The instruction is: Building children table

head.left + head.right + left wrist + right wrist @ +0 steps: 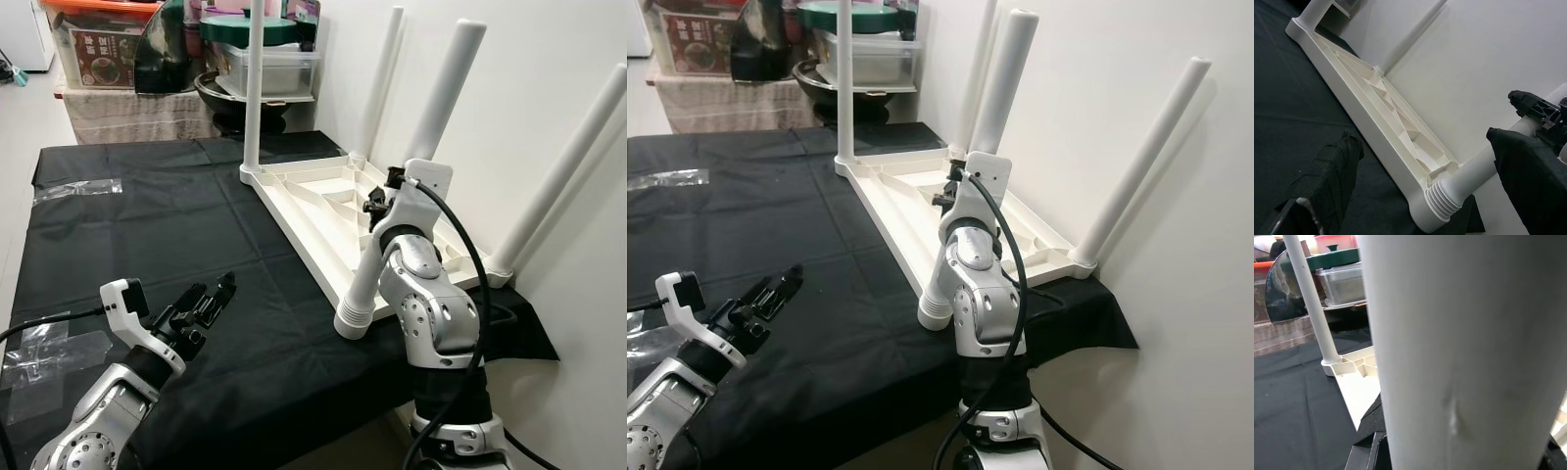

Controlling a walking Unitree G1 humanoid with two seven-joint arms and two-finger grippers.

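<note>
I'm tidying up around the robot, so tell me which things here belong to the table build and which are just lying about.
Job:
- upside-down white tabletop
- its four white legs, nearest
- right end effector at that leg

Lying about:
- clear plastic wrap
- storage boxes
- lidded container

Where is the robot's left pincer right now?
In the eye views the left pincer hovers low on the robot's left, over the black cloth, pointing toward the upside-down white table and apart from it.
</note>
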